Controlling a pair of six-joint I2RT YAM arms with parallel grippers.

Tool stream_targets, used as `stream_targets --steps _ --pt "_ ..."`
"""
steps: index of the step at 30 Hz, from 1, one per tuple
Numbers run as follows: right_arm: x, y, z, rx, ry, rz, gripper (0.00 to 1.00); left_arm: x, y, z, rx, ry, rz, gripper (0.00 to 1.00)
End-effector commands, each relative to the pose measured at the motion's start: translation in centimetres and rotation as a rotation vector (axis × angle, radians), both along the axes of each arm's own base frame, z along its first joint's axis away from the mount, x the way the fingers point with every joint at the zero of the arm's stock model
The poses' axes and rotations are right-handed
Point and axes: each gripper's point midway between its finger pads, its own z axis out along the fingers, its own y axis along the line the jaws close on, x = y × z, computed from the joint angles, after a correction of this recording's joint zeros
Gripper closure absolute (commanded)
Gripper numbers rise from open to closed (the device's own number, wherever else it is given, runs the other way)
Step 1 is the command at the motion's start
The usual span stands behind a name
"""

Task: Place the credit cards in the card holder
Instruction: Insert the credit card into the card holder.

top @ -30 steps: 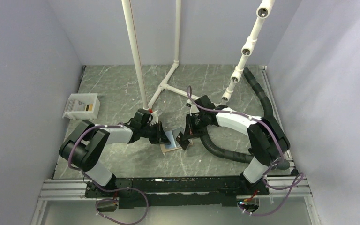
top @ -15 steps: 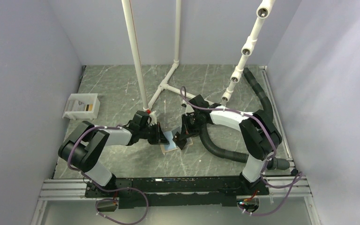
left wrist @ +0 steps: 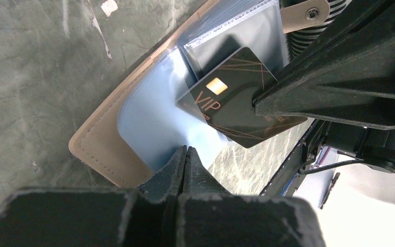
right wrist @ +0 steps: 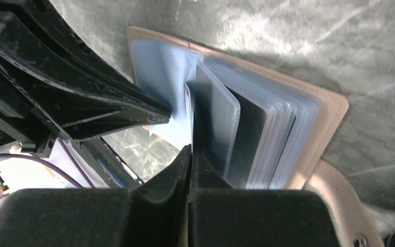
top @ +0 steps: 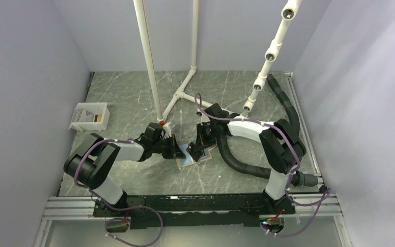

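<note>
The tan card holder (top: 187, 161) lies open on the table between both arms, its bluish clear sleeves fanned up (right wrist: 267, 128). My left gripper (top: 177, 150) is shut, its tips (left wrist: 185, 150) pinching the edge of a bluish sleeve just past the tan cover (left wrist: 97, 149). My right gripper (top: 198, 149) is shut (right wrist: 191, 150) on a dark glossy credit card (left wrist: 226, 103) printed "VIP". One corner of the card is inside the mouth of a sleeve. In the right wrist view the card (right wrist: 196, 123) shows edge-on among the sleeves. Other cards sit in the white tray.
A white plastic tray (top: 88, 116) stands at the far left by the wall. White pipe frames (top: 180, 98) rise behind the holder. A black corrugated hose (top: 239, 162) curls on the table beside the right arm. Walls close in both sides.
My right gripper has moved left and down with the card, bringing it from above the holder into the sleeves. My left gripper stayed shut at the holder, shifting slightly.
</note>
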Motion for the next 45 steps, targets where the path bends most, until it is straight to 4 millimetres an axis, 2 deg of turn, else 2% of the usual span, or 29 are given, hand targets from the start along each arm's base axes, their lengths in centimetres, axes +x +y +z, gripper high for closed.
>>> stream_targets --steps 1,5,16,23,27,30,35,45 --pt "2.0 1.0 -0.1 0.036 -0.104 -0.002 1.00 -1.3 1.5 -2.1 0.091 0.044 0.019 1.00" --pt "2.4 1.0 -0.3 0.049 -0.137 -0.011 1.00 -1.3 1.6 -2.0 0.091 0.042 0.018 1.00" --pt "1.2 1.6 -2.0 0.079 -0.166 -0.014 1.00 -1.2 1.5 -1.6 0.086 0.036 0.018 1.00" --pt "0.8 2.4 -1.5 0.096 -0.237 -0.091 0.99 -1.2 1.4 -1.5 0.081 0.034 0.020 1.00" --pt "0.6 1.6 -1.6 0.055 -0.247 -0.117 0.94 -1.1 1.4 -1.3 0.080 0.025 0.019 1.00" --pt "0.9 1.4 -1.4 0.049 -0.258 -0.118 1.00 -1.1 1.4 -1.3 0.078 0.025 0.018 1.00" --pt "1.0 2.1 -0.9 0.117 -0.255 -0.147 1.00 -1.4 1.4 -1.4 0.067 0.031 0.020 1.00" --pt "1.3 2.1 -0.4 0.168 -0.270 -0.187 1.00 -1.6 1.6 -1.5 0.073 0.034 0.020 1.00"
